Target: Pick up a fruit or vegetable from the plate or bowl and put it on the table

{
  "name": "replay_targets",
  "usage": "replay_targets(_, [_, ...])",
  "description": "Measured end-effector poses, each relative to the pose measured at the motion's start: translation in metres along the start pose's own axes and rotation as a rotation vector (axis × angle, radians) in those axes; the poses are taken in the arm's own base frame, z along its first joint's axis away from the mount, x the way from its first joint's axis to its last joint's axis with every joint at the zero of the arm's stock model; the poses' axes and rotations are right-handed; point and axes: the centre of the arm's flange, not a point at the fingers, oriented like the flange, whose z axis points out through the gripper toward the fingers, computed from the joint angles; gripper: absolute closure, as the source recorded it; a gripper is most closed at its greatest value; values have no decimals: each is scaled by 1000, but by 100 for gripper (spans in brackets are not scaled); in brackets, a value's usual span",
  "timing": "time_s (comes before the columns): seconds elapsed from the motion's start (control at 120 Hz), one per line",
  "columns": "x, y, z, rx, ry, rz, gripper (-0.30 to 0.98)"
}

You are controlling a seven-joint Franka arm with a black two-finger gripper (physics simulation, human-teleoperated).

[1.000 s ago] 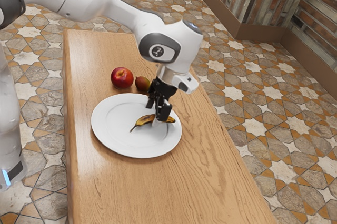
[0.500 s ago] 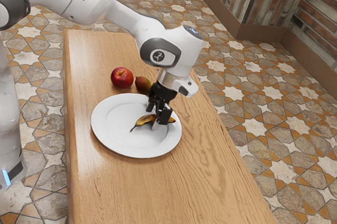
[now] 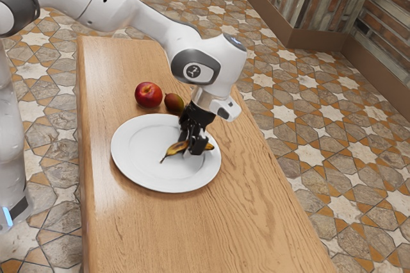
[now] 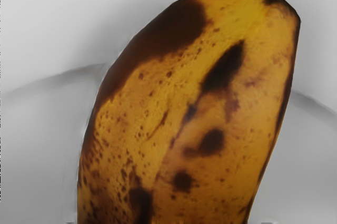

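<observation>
Banana [image 3: 176, 149] is on the white plate [image 3: 144, 161], at its side toward the exterior view's right. Exterior view: gripper [image 3: 192, 147] is down at the plate, clenched on the banana, one finger each side as far as I can read it. Long axis runs roughly exterior view's left to right, slightly slanted; claw straddles it nearer the right end, dark thin tip sticking out left, short piece showing right. So the grip is off-centre and the longer part may droop on lift. Red apple [image 3: 148, 95] and mango-like fruit [image 3: 173, 102] sit on the wooden table [image 3: 256, 222], just beyond the plate rim, apart from the claw. Wrist view: banana lies directly under the hand, long axis pointing out from it, blunt dark end in sight, plate beneath. That axis looks about crosswise to the closing direction, good for a side pinch. Step in hand: securing the grasp. Next: lift straight up, clear the rim, go to bare tabletop, lower, release. Main risk: banana pivoting or slipping.
</observation>
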Motion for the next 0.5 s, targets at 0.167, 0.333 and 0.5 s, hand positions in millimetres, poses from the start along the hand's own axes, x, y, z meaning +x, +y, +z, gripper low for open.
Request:
replay_targets(0.167, [0, 1, -3, 3, 7, -2, 49])
replay_targets(0.333, [1, 6, -13, 8, 26, 6, 54])
replay_targets(0.5, [1, 30, -33, 18, 64, 45, 54])
